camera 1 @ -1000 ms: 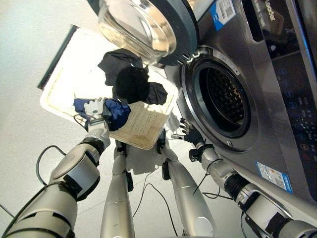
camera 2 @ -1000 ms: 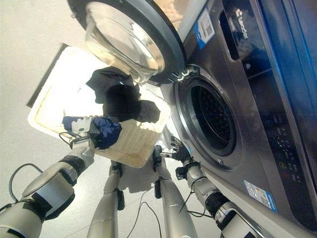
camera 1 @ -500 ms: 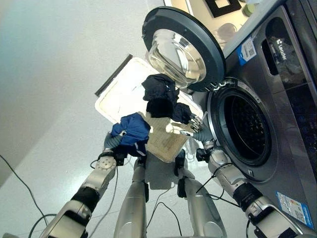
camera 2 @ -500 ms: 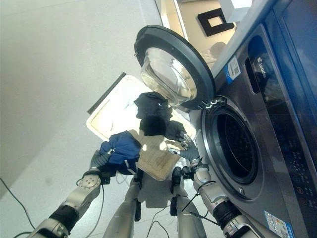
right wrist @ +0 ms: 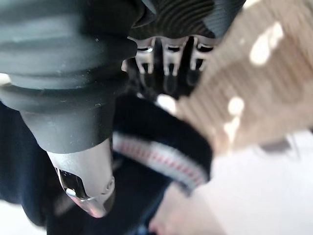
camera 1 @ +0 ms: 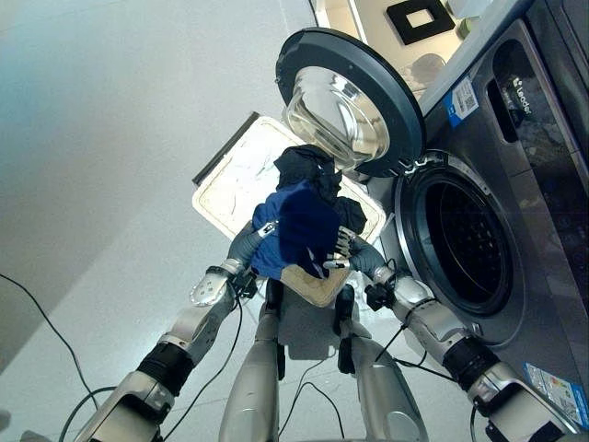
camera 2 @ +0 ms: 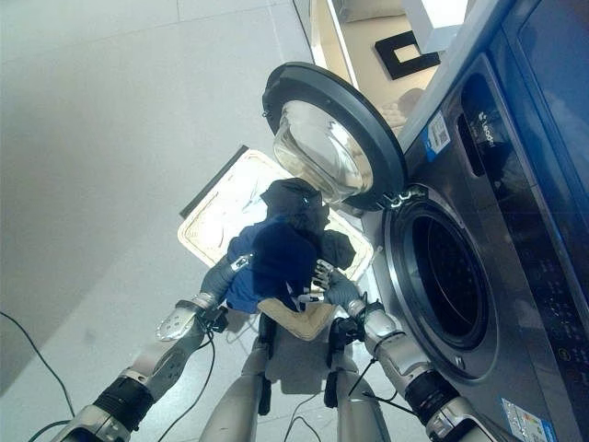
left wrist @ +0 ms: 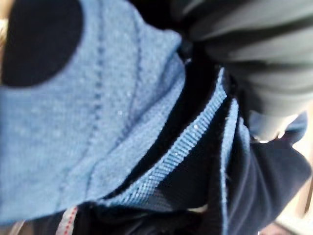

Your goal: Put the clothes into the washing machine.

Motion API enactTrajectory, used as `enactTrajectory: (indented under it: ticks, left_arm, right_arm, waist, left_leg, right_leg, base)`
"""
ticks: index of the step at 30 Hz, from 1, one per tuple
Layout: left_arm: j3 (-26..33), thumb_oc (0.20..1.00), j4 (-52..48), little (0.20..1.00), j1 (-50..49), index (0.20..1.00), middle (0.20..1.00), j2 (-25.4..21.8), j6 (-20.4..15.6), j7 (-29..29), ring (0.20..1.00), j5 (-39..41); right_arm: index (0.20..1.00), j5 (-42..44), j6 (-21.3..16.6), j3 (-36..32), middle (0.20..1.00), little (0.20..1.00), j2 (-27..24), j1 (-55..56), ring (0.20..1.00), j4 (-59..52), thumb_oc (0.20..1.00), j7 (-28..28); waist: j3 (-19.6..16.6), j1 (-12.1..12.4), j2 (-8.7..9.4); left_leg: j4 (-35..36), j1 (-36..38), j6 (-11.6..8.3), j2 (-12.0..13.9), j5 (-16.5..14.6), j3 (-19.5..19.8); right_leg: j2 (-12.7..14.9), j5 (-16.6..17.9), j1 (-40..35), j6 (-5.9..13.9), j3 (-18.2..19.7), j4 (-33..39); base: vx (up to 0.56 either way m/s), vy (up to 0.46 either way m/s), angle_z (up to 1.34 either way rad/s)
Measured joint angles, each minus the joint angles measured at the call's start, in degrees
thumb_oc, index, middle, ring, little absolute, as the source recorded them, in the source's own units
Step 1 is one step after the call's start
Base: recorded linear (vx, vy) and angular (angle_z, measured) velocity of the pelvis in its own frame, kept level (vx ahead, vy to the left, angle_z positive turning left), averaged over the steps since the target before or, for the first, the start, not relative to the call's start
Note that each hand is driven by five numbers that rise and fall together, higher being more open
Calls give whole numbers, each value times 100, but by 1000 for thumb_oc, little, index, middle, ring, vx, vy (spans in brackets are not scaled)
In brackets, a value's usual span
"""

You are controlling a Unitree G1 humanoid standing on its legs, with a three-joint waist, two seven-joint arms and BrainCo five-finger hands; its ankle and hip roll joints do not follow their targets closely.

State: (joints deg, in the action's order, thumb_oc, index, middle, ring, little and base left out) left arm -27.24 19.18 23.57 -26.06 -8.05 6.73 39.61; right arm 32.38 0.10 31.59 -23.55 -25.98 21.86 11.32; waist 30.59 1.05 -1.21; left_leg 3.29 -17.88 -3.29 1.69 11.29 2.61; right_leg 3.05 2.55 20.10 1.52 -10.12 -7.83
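- Above the laundry basket, in the left eye view, the left hand holds up the blue garment; its fingers are hidden in the cloth, so I cannot tell their state. The right hand touches the garment's lower edge, beside the washing machine with its door open.
- Right eye view: a dark garment lies in the basket behind.
- Left wrist view: blue cloth close up.
- Right wrist view: the fingers and thumb are open at the striped hem.

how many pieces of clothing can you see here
2, maybe more hidden. A blue garment is held up over the basket by the left hand, with the right hand at its edge; dark clothing lies bunched in the basket behind it.
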Motion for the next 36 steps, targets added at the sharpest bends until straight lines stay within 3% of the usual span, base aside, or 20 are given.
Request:
enactTrajectory:
  ticks: [4, 13, 15, 20, 27, 32, 36]
  left_arm:
    - [-116, 200, 0, 200, 160, 200, 200, -21, 61, 36, 200, -5]
    - [-334, 200, 1, 200, 338, 200, 200, -91, 278, 34, 200, -41]
    - [-490, 200, 4, 200, 445, 200, 200, -112, 382, 32, 200, -57]
    - [-534, 200, 3, 200, 455, 200, 200, -87, 499, 30, 200, -60]
    - [-602, 200, 31, 200, 425, 200, 200, 22, 619, -222, 200, -578]
    - [-652, 200, 53, 200, 426, 200, 200, 34, 650, -445, 200, -967]
    - [-718, 200, 68, 200, 425, 200, 200, 36, 648, -559, 200, -1159]
  right_arm:
    - [1000, 240, 284, 298, 1000, 1000, 1, 6, 1000, -170, 1000, 322]
    - [1000, 765, 305, 531, 1000, 1000, 49, -6, 1000, -180, 1000, 328]
    - [1000, 1442, 278, 512, 1000, 1000, 93, 58, 1000, -184, 1000, 316]
    - [1000, 2190, 231, 510, 1000, 1000, 182, 239, 1000, -185, 1000, 316]
    - [1000, 4297, -166, 463, 1000, 1000, 587, 738, 1000, -174, 1000, 316]
    - [1000, 4782, -672, 482, 1000, 1000, 707, 861, 1000, -170, 1000, 316]
    - [1000, 4953, -868, 479, 1000, 1000, 717, 937, 1000, -169, 1000, 315]
  waist:
    - [0, 0, 0]
    - [0, -13, 1]
    - [0, -15, 0]
    - [0, -20, 0]
    - [1, -15, 0]
    - [1, -22, 1]
    - [1, -24, 1]
  left_leg:
    - [5, 0, -1, 0, -1, 0]
    - [20, -2, -7, 1, -6, 0]
    - [17, -31, -9, 1, -7, -2]
    - [19, -60, -20, 4, -16, -6]
    - [27, -192, -8, 3, -7, -41]
    - [45, -187, -4, 6, -4, -91]
    - [50, -188, -8, 7, -8, -102]
  right_leg:
    - [0, -1, 0, 0, -1, 1]
    - [-3, -4, 4, -1, -4, 15]
    - [-2, -8, 37, -4, -3, 14]
    - [-4, -24, 71, -13, -1, 14]
    - [1, -29, 216, -9, 11, 13]
    - [3, -29, 232, -7, 18, 17]
    - [3, -29, 240, -7, 25, 17]
  base:
    - [0, 0, 0]
    - [0, 0, 0]
    - [0, 0, 0]
    - [4, 1, -1]
    - [3, 3, -1]
    - [10, 13, -2]
    - [5, 8, 0]
